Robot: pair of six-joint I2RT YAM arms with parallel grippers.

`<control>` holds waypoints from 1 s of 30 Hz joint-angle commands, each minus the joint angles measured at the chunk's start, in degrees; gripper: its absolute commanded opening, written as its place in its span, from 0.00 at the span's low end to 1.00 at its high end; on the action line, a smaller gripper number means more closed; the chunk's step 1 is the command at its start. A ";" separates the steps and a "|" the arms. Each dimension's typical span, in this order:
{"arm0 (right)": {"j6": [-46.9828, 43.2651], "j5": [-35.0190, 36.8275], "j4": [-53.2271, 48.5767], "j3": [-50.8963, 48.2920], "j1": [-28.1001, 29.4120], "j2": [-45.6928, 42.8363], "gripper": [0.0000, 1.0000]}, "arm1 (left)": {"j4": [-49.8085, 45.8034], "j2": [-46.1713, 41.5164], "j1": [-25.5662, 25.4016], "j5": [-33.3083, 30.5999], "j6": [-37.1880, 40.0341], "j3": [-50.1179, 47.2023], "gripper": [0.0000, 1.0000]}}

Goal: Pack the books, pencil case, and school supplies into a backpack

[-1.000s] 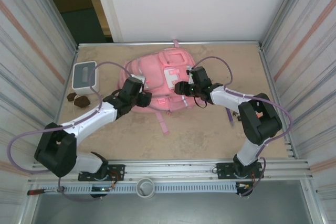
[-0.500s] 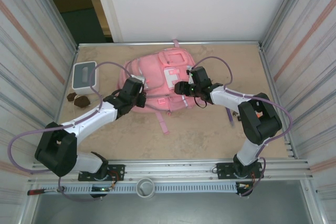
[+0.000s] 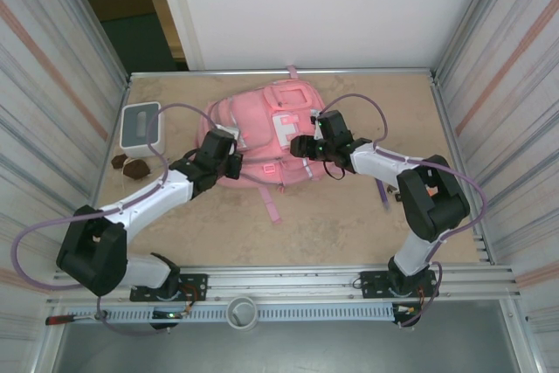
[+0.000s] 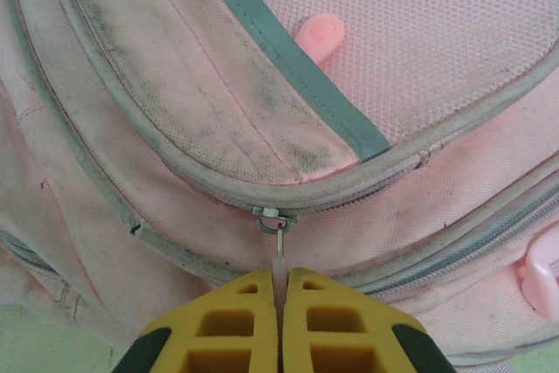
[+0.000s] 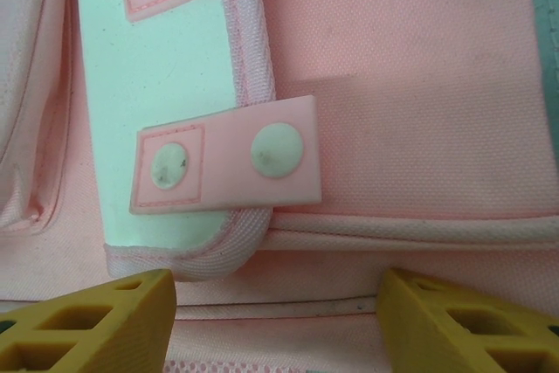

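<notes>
The left gripper [image 4: 279, 284], wider a second ago, now pinches the zipper pull [image 4: 279, 249] of the pink backpack [image 3: 262, 124] lying far-centre, with the right gripper [image 5: 278, 321] spread open above it; a skewed tug could slip the thin tab free.

No text, label, brand, number or sign is showing legibly. The large soft pink fabric backpack [image 3: 255, 121] is carrying only plain pale patches [image 5: 157, 67] and pink tabs [image 5: 225, 156] with round studs, none lettered.
</notes>
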 commanded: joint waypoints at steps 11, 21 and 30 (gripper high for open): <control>4.33 3.95 -8.36 -7.20 6.83 -8.04 0.73 | 1.67 -6.04 0.65 2.63 0.16 -2.81 0.00; 1.92 3.45 -9.27 -3.11 1.61 1.03 0.72 | 0.62 -7.14 0.51 8.38 1.55 -3.97 0.00; -3.87 1.10 -17.49 17.16 -6.04 14.19 0.71 | 4.61 -5.92 -5.30 13.78 0.08 -4.40 0.00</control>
